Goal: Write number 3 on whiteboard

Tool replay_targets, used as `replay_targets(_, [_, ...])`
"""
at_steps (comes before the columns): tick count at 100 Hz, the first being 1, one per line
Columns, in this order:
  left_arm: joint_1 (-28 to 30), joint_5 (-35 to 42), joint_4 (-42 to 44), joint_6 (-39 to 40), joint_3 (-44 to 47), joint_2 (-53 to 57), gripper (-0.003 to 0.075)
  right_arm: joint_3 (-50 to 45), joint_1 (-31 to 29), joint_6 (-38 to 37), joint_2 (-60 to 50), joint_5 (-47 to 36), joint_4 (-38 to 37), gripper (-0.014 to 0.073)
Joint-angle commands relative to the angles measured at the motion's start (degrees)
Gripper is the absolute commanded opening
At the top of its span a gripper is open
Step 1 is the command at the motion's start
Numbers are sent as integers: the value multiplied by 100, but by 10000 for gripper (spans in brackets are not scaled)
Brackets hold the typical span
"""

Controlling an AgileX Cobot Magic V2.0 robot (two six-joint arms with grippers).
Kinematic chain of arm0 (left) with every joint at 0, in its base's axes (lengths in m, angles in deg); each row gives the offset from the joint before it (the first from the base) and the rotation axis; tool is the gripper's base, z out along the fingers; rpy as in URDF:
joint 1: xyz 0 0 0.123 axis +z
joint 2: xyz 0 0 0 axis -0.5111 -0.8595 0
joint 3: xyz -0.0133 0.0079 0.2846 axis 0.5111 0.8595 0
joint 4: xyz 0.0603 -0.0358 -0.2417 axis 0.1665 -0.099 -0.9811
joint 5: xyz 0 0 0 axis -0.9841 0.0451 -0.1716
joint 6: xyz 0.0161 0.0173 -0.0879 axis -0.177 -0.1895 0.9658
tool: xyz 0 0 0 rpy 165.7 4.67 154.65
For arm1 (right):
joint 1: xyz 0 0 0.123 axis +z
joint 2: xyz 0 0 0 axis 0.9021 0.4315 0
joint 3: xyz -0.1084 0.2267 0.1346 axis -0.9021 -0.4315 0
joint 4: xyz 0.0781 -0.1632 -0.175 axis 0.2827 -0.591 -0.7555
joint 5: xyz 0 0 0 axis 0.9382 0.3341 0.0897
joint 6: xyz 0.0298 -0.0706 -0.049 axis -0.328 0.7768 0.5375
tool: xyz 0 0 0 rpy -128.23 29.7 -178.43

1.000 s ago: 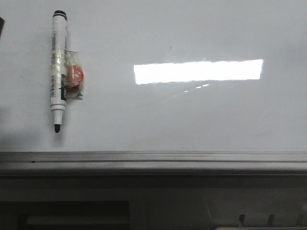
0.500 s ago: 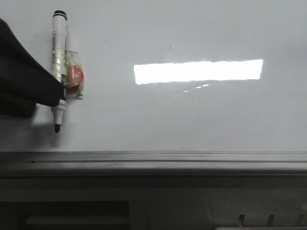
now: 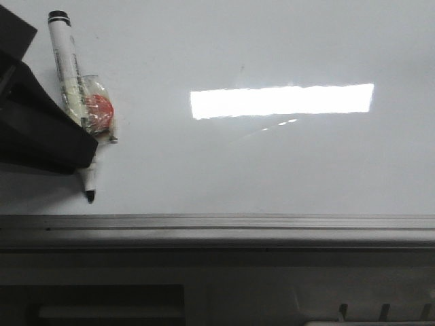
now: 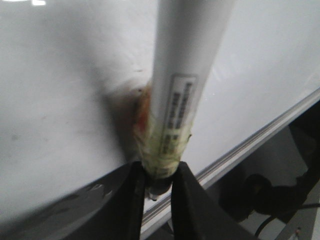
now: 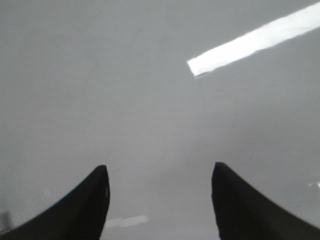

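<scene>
Whiteboard (image 3: 272, 170) marker (image 3: 73, 88) now tilted, left end effector (image 4: 158, 192) gripping

One whiteboard (image 3: 272, 170) is seen, and one marker pen (image 3: 73, 81) is counted on it. One red object (image 3: 98, 112) is taped to the pen.

Left hand (image 3: 64, 146) gripping tilted marker (image 3: 73, 88), on whiteboard (image 3: 272, 170)

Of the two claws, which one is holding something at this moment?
The left claw: its fingers are shut on the white marker pen near the writing tip. The right claw is open, with only bare whiteboard between its fingers.
</scene>
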Motion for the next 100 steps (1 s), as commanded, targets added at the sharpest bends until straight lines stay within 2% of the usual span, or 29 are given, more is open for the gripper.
replay_targets(1, [-9,-607,-146,-658,-429,113,-21,533,-10,979,222,109,655,400])
replay_targets(7, [-50,-1247,-5,-1232,-688,172,-21,791,-10,2305,470,797,1652,400])
replay_targets(10, [-93,-1467,174,-1413,-877,232,-21,949,-10,3216,628,1192,2327,400])
replay_targets(15, [-212,-1726,531,-1621,-1153,305,-21,1167,-10,4273,957,1942,3102,400])
replay_targets(20, [-377,-1826,1019,-1719,-1437,380,-21,1415,-10,5121,1368,2769,3575,400])
replay_targets(24, [-541,-1838,1513,-1746,-1672,459,-21,1567,20,5449,1595,3136,3703,400])
replay_targets(40, [-1204,-1819,3337,-1746,-2311,611,-21,2109,569,6187,2233,3271,3697,400])
replay_targets(50, [-1601,-1746,4091,-1746,-2514,611,-21,2353,1010,6189,2610,3270,3461,400])
replay_targets(78, [-2145,-1203,4198,-1735,-2524,611,-21,2686,2494,6189,3628,2620,2988,400])
replay_targets(100, [-2157,-1214,4187,-1735,-2524,611,-21,2748,4095,6189,4278,789,2382,400])
